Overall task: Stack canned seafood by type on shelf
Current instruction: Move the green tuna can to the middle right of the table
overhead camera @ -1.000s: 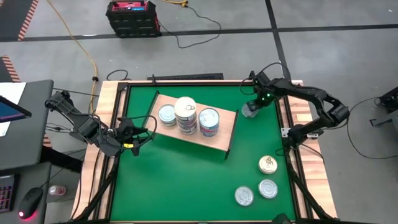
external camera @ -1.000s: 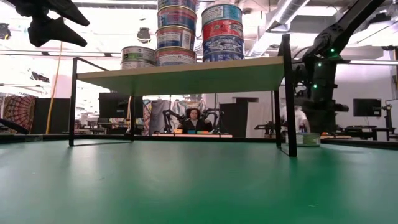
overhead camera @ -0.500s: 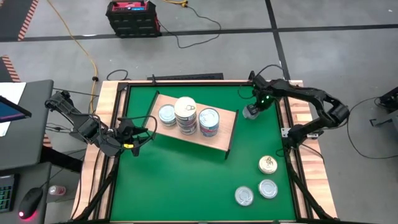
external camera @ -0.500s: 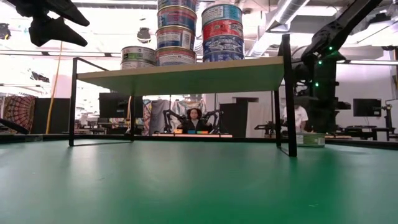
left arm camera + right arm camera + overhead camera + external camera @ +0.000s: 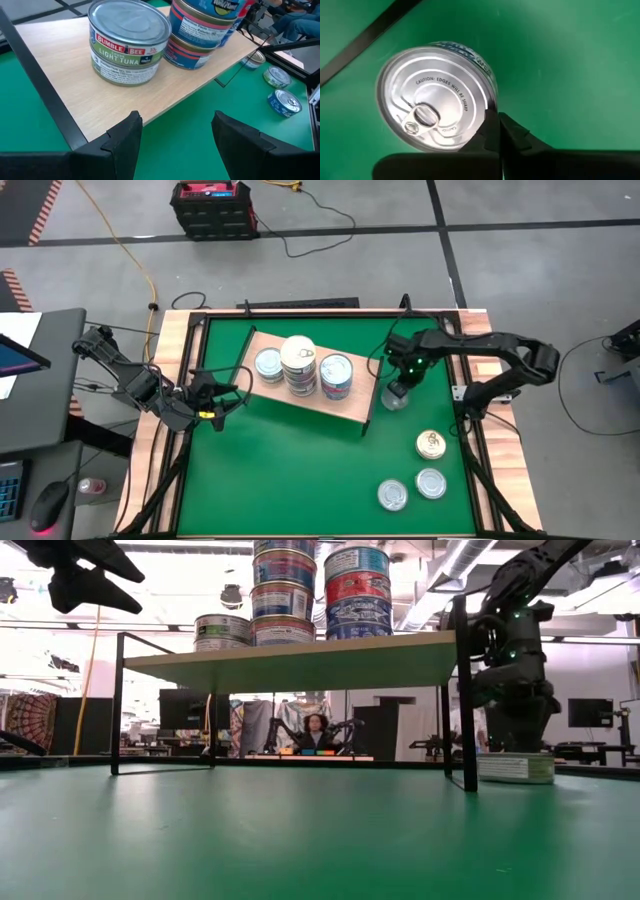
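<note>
The shelf (image 5: 312,383) stands on the green bench (image 5: 290,470) toward its far edge, carrying three lots of canned seafood: a short stack (image 5: 268,364) at its left end, a tall stack with a cream lid (image 5: 298,360) in the middle, and a stack with blue labels (image 5: 336,375) to the right. One more silver-lidded can (image 5: 396,396) sits on the bench just beside the shelf's right end, under the right gripper (image 5: 400,388). Three loose cans lie near the bench's right edge toward the near corner: a gold-lidded one (image 5: 431,444) and two silver ones (image 5: 431,482) (image 5: 393,495).

The right wrist view alone shows this gripper's jaws pressed together at the rim of the can, its pull tab up; they hold nothing. The low view shows what the overhead one hides: that can rests flat on the bench beside the shelf's black leg (image 5: 463,690), and a person (image 5: 316,730) sits in the room beyond, seen under the shelf.

The left gripper (image 5: 222,402) hangs above the bench's left edge, jaws apart and empty; its wrist view reads the short stack's labels as light tuna.
</note>
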Motion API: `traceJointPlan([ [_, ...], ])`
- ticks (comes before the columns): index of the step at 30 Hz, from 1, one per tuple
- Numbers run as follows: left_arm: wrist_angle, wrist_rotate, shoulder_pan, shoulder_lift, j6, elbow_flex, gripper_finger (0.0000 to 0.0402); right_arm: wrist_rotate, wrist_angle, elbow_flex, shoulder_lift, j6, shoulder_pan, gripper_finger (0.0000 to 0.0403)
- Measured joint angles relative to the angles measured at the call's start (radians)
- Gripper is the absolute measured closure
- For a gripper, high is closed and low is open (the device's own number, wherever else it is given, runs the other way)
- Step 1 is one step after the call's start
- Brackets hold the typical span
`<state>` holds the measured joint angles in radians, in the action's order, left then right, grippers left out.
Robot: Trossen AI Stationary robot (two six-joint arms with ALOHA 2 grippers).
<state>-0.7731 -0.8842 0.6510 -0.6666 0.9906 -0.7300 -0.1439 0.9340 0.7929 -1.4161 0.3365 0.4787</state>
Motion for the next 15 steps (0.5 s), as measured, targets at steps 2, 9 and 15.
traceJointPlan([
  [2, 0.000, 0.014, 0.000, 0.000, -0.006, 0.000, 0.0171, -0.015, 0.005, 0.000, 0.008, 0.000, -0.005, 0.0391],
  [9, 0.000, 0.018, 0.000, 0.003, -0.047, -0.013, 0.0171, -0.019, 0.009, 0.000, 0.066, 0.072, -0.022, 0.0392],
  [15, 0.007, -0.026, 0.000, -0.014, -0.167, -0.058, 0.0171, -0.002, 0.042, 0.000, 0.144, 0.207, -0.080, 0.0392],
])
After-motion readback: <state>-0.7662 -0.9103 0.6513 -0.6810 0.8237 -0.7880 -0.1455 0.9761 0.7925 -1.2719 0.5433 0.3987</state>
